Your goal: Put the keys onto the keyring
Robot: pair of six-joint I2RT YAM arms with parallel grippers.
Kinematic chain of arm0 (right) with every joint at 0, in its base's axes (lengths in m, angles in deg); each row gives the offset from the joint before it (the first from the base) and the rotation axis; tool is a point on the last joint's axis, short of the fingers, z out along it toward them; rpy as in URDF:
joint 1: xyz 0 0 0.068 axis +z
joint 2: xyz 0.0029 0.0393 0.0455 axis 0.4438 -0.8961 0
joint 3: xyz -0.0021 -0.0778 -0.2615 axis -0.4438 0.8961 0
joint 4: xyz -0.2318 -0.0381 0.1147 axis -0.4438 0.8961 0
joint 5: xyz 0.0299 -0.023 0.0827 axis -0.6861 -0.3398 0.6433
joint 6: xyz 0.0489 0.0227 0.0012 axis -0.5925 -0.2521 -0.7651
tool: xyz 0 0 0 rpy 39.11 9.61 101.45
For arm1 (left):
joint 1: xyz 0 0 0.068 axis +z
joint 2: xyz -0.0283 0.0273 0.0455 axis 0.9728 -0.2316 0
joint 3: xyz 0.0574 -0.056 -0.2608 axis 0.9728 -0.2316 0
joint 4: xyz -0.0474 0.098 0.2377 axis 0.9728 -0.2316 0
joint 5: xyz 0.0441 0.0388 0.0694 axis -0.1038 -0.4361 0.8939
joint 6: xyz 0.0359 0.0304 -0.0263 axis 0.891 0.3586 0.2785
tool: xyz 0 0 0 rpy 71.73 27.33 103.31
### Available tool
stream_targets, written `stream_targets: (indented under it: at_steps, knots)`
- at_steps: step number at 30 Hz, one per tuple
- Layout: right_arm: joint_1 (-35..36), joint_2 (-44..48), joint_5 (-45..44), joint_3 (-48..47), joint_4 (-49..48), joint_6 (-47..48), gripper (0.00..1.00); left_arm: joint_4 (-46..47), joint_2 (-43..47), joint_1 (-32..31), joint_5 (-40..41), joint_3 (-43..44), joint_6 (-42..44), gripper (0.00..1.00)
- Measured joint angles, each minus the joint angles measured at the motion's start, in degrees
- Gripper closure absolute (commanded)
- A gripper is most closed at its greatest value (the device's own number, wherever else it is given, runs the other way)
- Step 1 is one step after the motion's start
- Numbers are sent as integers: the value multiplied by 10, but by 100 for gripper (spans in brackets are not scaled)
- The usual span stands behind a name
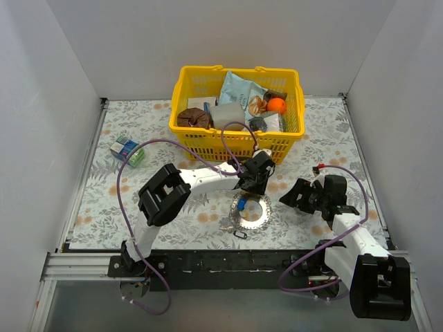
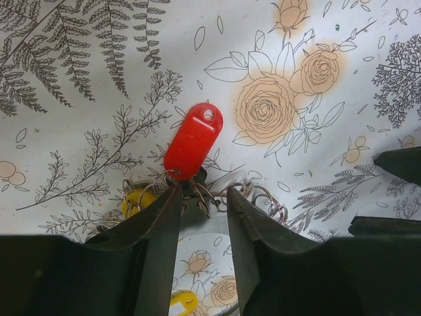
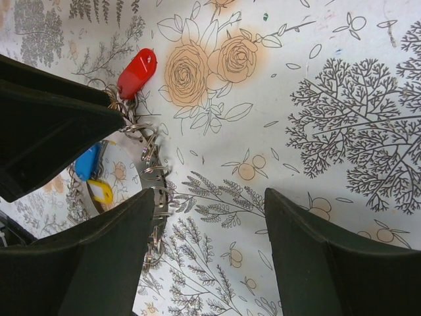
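Note:
The keyring (image 1: 255,213) lies flat on the floral cloth, a silvery ring fringed with small split rings. A blue tag (image 1: 242,205) lies on it. In the left wrist view a red tag (image 2: 193,140) sits just beyond the rim (image 2: 204,227), with yellow tags (image 2: 138,199) beside and inside it. My left gripper (image 2: 204,201) stands over the far rim, jaws a narrow gap apart and side by side along it. My right gripper (image 3: 210,217) is wide open and empty over bare cloth, just right of the ring (image 3: 151,178); red (image 3: 137,72), blue (image 3: 87,162) and yellow (image 3: 100,191) tags show there.
A yellow basket (image 1: 208,142) full of packets and an orange stands behind the ring. A small blue-green box (image 1: 127,150) lies at far left. A crumpled silvery piece (image 1: 228,223) and a small black clip (image 1: 240,235) lie at the ring's near edge.

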Motion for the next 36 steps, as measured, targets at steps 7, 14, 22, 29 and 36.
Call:
stream_targets:
  at_steps: [7, 14, 22, 29, 36]
  knots:
    - [0, 2, 2, 1, 0, 1, 24, -2, -1, 0, 2, 0, -1, 73]
    - [0, 2, 2, 1, 0, 2, 24, -2, -1, 0, 2, 0, -2, 78]
    - [0, 2, 2, 1, 0, 2, 24, -2, -1, 0, 2, 0, -4, 85]
    - [0, 2, 3, 1, 0, 2, 24, -2, -1, 0, 5, -1, -4, 90]
    - [0, 2, 3, 1, 0, 2, 24, -2, -1, 0, 11, -3, -6, 100]
